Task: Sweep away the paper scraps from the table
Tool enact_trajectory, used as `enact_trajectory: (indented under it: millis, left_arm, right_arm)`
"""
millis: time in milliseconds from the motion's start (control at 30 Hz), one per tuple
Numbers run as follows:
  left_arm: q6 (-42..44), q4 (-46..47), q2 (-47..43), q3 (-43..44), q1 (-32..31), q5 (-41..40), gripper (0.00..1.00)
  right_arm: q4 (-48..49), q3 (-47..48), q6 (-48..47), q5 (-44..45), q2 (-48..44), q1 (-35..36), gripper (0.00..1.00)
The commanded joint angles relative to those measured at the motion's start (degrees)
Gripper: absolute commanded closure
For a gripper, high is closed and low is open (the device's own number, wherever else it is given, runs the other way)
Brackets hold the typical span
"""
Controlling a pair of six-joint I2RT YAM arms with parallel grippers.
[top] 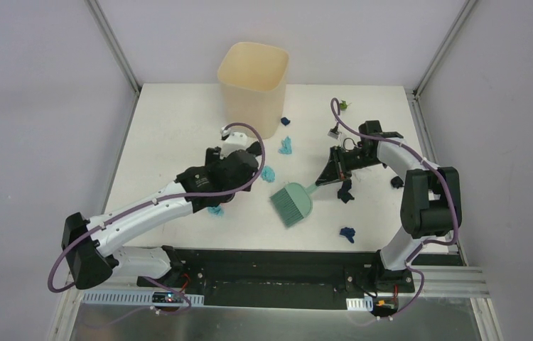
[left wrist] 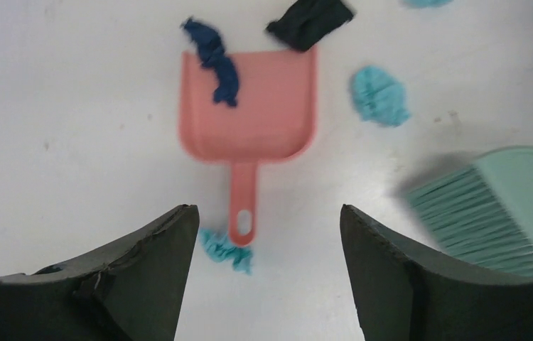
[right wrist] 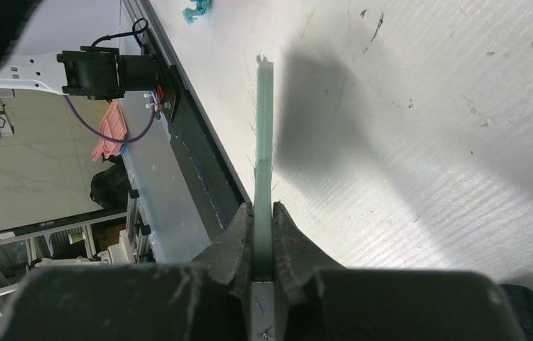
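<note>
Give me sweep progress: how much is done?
Early. One dark blue scrap lies partly on the pink dustpan. In hand: right gripper shut on the green brush; left gripper open over the dustpan handle. Left: paper scraps scattered across the table.

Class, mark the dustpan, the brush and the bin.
dustpan [left wrist: 267,114], left wrist view, bare floor of the pink pan.
brush [top: 292,204], top view, green bristle head.
bin [top: 249,103], top view, cream front wall.
</note>
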Motion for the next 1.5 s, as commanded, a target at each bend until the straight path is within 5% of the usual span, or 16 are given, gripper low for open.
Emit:
enact_trajectory:
  millis: [0, 300, 533, 900, 1233, 1467]
  left_arm:
    - [-12.3, -9.23, -4.5, -7.56, 1.79, -3.71, 0.25]
    - [-9.97, -3.19, -1.94, -14.5, 8.26, 6.81, 0.27]
    - [-4.29, 6.68, 4.02, -15.09, 14.99, 17.3, 0.44]
    - [-3.9, 9.01, 15.31, -13.06, 15.43, 17.82, 0.41]
    - [-1.04, 1.73, 8.17, -7.61, 15.65, 13.29, 0.77]
    - [14.82, -12.17, 10.18, 6.21, 15.73, 10.31, 0.9]
  right_arm:
    - [-0.32, 1.84, -1.79, -0.77, -2.72, 0.16, 1.0]
    - [-0.16, 1.78, -1.61, -0.86, -2.95, 0.16, 1.0]
    - [-0.03, 1.53, -1.52, -1.01, -3.12, 0.16, 1.0]
    - [0.17, 1.43, -1.32, -1.04, -2.66, 0.16, 1.0]
    - [0.69, 0.96, -1.51, -1.21, -2.93, 0.16, 1.0]
    - [0.22, 1.52, -1.95, 0.27, -2.29, 0.32, 1.0]
